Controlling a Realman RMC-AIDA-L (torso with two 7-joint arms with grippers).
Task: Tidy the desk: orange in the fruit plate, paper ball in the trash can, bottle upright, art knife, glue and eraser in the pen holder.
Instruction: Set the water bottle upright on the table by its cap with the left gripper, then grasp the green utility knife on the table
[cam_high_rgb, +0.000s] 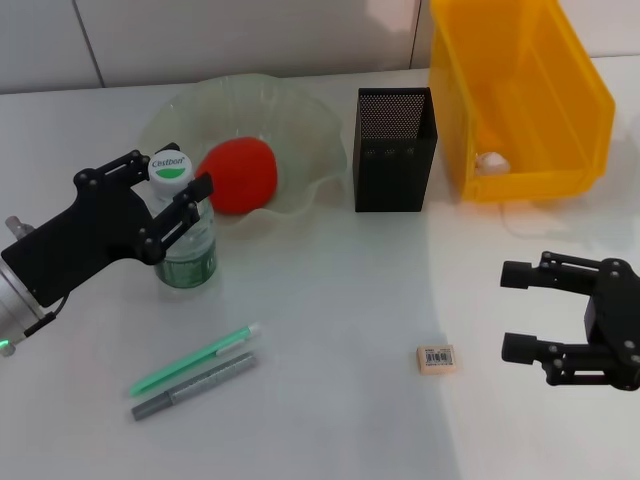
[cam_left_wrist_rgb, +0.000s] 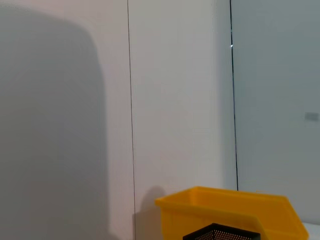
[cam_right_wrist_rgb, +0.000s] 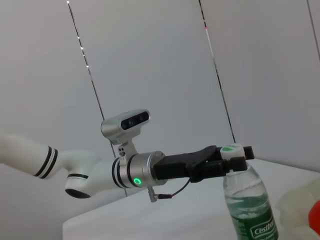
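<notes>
Two black grippers are showing: the left gripper (cam_high_rgb: 170, 195) is clamping the upright clear plastic bottle (cam_high_rgb: 186, 240) beside the ruffled glass fruit plate (cam_high_rgb: 310, 130) holding the matte orange (cam_high_rgb: 238, 175), while the right gripper (cam_high_rgb: 520, 310) is hovering wide open near the small eraser (cam_high_rgb: 436, 358) on the smooth desk (cam_high_rgb: 340, 300).

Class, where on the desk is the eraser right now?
In the head view the eraser lies flat on the desk, right of centre, just left of the open right hand and well in front of the pen holder.
</notes>
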